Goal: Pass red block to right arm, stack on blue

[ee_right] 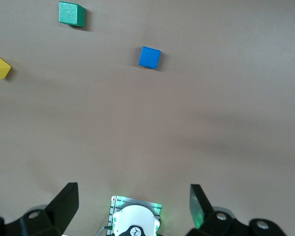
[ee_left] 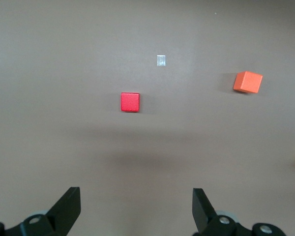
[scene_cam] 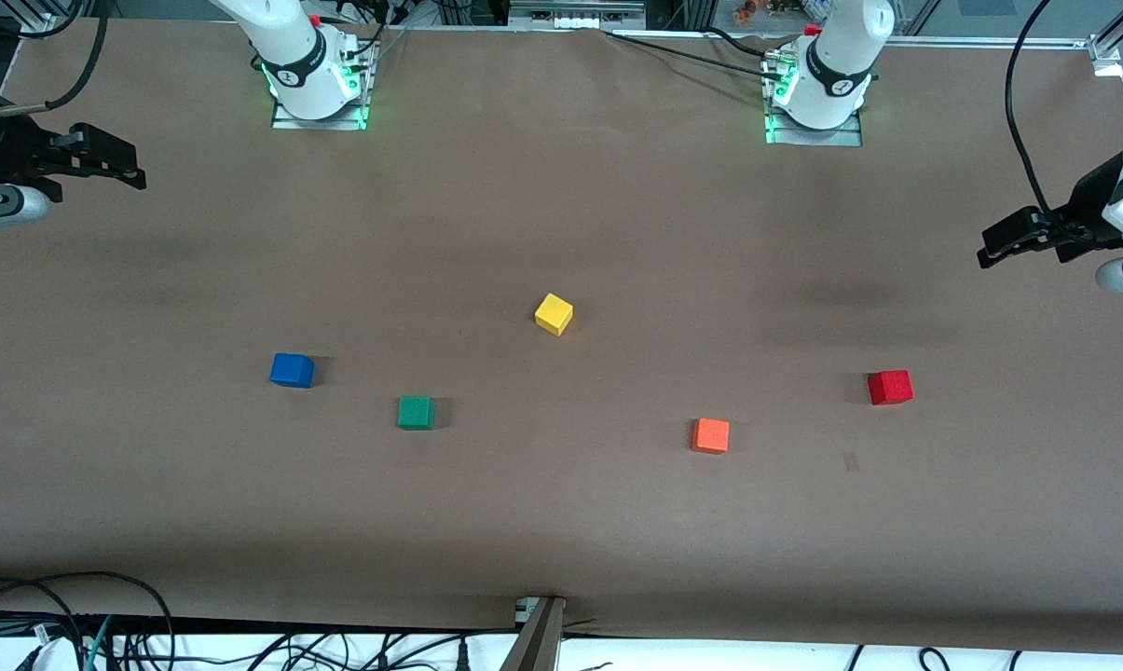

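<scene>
The red block [scene_cam: 890, 387] [ee_left: 130, 102] is a small pure-red cube resting flat on the brown counter [scene_cam: 561, 522] toward the left arm's end, free of any grasp and well apart from the other cubes. The blue block [scene_cam: 292, 370] [ee_right: 150, 57], a solid blue cube of the same size, sits flat toward the right arm's end, with nothing stacked on it.

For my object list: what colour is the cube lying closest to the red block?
Orange; the left wrist view shows it best, beside the red block.
</scene>
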Robot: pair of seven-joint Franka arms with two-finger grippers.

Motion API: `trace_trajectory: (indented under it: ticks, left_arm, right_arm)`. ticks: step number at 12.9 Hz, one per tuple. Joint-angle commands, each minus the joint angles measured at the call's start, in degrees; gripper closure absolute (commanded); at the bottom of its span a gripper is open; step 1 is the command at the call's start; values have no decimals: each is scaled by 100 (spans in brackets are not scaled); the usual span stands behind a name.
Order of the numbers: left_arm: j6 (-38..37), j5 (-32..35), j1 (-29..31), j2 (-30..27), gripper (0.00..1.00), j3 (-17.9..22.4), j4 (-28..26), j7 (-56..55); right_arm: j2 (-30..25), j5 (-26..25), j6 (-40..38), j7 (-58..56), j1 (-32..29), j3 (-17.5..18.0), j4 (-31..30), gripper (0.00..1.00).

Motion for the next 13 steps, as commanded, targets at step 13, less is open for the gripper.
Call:
trace_trajectory:
  ticks: [13]
  left_arm:
    - [-193, 850, -13, 434, 0, -53, 397, 157]
  right_arm:
    - [-29, 3, -12, -76, -33, -30, -11, 0]
